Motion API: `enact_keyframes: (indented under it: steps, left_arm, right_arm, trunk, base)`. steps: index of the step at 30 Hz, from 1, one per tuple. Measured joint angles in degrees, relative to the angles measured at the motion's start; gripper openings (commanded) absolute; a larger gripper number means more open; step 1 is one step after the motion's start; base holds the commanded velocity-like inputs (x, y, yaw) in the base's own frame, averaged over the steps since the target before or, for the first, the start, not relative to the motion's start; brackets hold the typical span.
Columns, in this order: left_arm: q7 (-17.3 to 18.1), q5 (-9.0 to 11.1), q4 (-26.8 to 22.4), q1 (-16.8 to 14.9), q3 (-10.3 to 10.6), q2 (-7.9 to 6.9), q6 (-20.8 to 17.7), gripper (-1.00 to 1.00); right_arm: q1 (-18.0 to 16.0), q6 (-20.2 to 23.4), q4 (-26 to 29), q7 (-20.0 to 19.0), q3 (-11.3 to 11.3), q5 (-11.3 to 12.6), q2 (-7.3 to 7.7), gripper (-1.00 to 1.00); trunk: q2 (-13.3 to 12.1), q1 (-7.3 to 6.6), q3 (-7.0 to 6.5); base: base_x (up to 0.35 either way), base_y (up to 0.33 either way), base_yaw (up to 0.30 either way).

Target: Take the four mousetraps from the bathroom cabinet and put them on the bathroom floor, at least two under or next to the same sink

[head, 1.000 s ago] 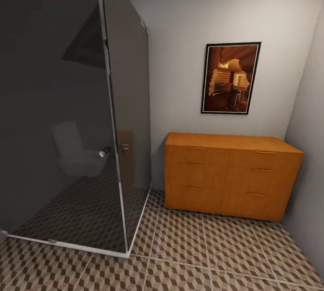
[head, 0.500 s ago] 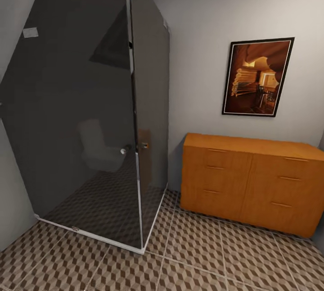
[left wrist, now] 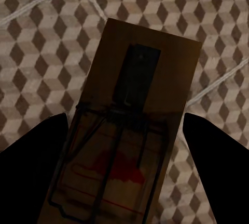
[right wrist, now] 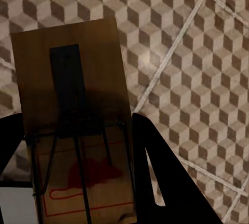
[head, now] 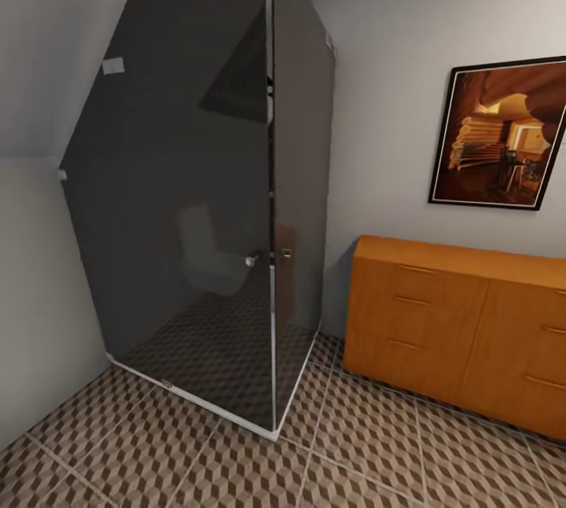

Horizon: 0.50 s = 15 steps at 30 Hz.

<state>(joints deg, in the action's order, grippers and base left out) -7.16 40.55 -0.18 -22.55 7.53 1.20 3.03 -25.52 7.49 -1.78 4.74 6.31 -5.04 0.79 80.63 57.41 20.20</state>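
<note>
In the left wrist view, a tan mousetrap [left wrist: 129, 125] with dark wire and a red mark sits between the dark fingers [left wrist: 31, 167] of my left gripper [left wrist: 124, 177], which is shut on it above the cube-pattern floor [left wrist: 41, 37]. The right wrist view shows a second mousetrap [right wrist: 78, 115] held the same way by my right gripper [right wrist: 83, 177], over the tiled floor [right wrist: 197, 78]. In the head view, the orange-brown cabinet [head: 456, 319] stands against the back wall at the right, its doors and drawers closed. The other mousetraps are out of view.
A tall dark glass shower enclosure [head: 204, 217] fills the left and middle of the head view, its corner post reaching the bathroom floor [head: 354, 453]. A pale toilet shape [head: 206, 256] shows in the glass. A framed picture [head: 503, 134] hangs above the cabinet.
The head view has swung left: shower enclosure, cabinet and picture have all slid to the right in the picture. That is the camera moving, not the things.
</note>
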Motion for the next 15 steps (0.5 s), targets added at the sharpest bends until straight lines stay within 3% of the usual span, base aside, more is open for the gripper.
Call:
enact_keyframes:
  steps: [15]
  left_arm:
    - [0.0,0.0,0.0,0.0,0.0,0.00,-0.1,-1.00]
  right_arm:
    - [0.0,0.0,0.0,0.1,0.1,-0.2,0.00,-1.00]
  trunk:
    - [0.0,0.00,0.00]
  base:
    - [0.000,0.000,0.274]
